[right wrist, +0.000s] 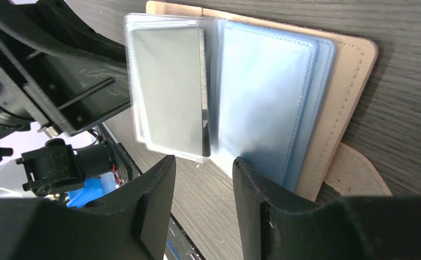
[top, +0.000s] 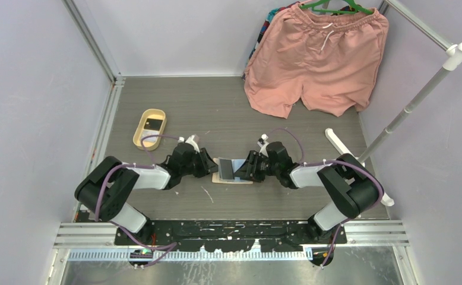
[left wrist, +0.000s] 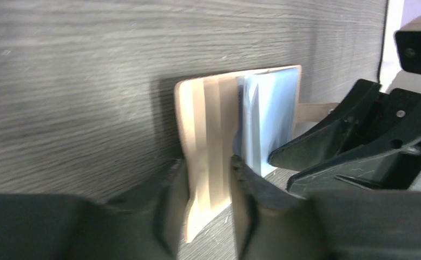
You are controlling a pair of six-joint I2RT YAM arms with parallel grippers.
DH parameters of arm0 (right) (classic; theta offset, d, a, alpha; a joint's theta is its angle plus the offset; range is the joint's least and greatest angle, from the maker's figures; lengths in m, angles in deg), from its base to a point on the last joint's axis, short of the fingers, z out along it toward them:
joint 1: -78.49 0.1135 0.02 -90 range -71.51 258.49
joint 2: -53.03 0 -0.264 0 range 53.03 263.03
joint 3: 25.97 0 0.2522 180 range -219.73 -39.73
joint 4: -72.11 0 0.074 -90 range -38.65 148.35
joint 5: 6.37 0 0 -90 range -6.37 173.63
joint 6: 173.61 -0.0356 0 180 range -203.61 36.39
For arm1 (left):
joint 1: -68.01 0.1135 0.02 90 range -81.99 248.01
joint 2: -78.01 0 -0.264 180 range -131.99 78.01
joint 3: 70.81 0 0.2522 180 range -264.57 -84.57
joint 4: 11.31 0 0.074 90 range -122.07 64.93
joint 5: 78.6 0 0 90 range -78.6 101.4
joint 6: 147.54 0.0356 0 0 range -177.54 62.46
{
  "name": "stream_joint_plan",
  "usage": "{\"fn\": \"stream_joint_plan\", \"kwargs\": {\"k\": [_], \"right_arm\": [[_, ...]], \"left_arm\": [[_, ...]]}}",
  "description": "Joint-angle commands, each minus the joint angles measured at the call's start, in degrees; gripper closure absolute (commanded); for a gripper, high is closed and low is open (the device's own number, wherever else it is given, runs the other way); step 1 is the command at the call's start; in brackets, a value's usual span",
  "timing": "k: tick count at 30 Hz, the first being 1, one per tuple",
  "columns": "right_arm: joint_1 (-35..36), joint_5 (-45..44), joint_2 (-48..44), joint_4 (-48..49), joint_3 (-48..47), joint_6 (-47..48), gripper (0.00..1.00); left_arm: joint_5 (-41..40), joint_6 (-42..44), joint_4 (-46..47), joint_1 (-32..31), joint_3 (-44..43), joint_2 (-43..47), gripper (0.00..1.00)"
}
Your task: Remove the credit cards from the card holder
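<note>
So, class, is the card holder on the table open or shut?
Open: the card holder is spread apart, its blue-grey pockets fanned out over the tan cover.

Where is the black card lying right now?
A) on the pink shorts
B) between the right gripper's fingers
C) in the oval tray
C: the top view shows the black card lying in the oval tray, well to the left of the card holder.

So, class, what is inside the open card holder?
Inside the card holder: pale blue-grey pockets; one clear sleeve lifted, apparently holding a grey card. Whether other pockets hold cards is hidden.
</note>
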Motion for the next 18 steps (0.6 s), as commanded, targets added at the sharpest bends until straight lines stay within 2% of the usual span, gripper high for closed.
{"fn": "stream_joint_plan", "kwargs": {"k": [1, 3, 4, 5, 7, 13, 18], "right_arm": [[-0.13, -5.37, 0.97, -7.02, 0.33, 3.8, 0.5], [-0.18, -5.7, 1.02, -6.79, 0.85, 3.57, 0.5], [-0.19, -5.79, 1.03, -6.79, 1.03, 3.61, 0.5], [-0.14, -5.9, 1.02, -6.86, 1.13, 3.69, 0.5], [-0.18, -6.1, 0.99, -7.09, 1.24, 3.89, 0.5], [-0.17, -6.0, 1.25, -8.31, 0.58, 4.94, 0.5], [-0.13, -5.67, 1.71, -8.74, 0.11, 5.64, 0.5]], "left_arm": [[-7.15, 3.41, -14.01, -0.03, 1.65, -2.48, 0.54], [-8.15, 3.75, -15.88, 0.07, 1.28, -1.11, 0.42], [-8.71, 3.99, -17.15, 0.11, 1.01, -0.27, 0.2], [-9.41, 4.31, -18.6, 0.04, 0.61, 0.87, 0.09], [-11.13, 5.09, -22.36, 0.13, -0.71, 3.58, 0.01], [-16.22, 8.71, -35.07, 3.93, -3.95, 12.44, 0.0], [-15.89, 13.16, -42.87, 14.51, -6.33, 21.23, 0.0]]}}
